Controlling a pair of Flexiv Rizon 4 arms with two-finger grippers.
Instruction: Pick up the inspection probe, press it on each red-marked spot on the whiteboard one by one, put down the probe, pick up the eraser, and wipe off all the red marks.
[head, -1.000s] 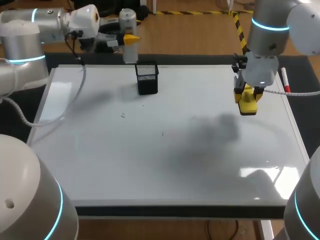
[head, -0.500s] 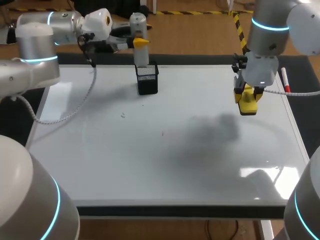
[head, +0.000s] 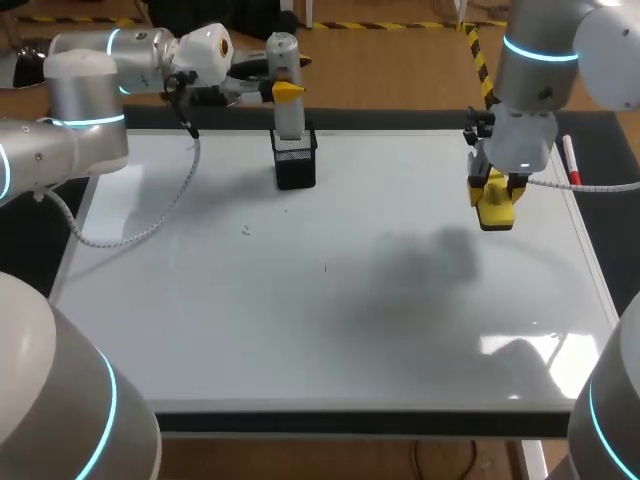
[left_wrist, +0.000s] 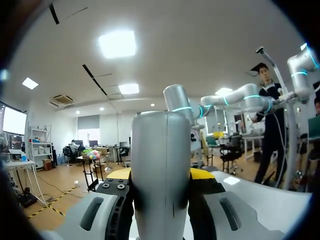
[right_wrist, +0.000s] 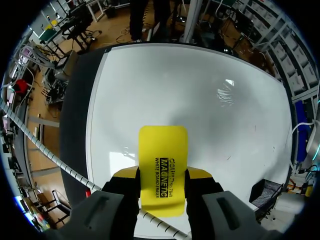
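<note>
The left end effector (head: 283, 92) squeezes the grey probe (head: 289, 112) just above the black mesh cup (head: 295, 162) at the whiteboard's (head: 330, 310) far edge. The right end effector (right_wrist: 162, 176) squeezes the yellow eraser (right_wrist: 163, 152) over the board's right side. Small red marks still show, so the wiping is still to be done.

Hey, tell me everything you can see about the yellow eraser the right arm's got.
The eraser is a flat, bright yellow block with rounded corners and black print on its broad face; it looks like plastic. The right gripper is shut on it, a yellow-tipped finger on each long side, its front half sticking out ahead. It hangs over the right part of the whiteboard, apparently clear of the surface. Nothing else touches it.
</note>
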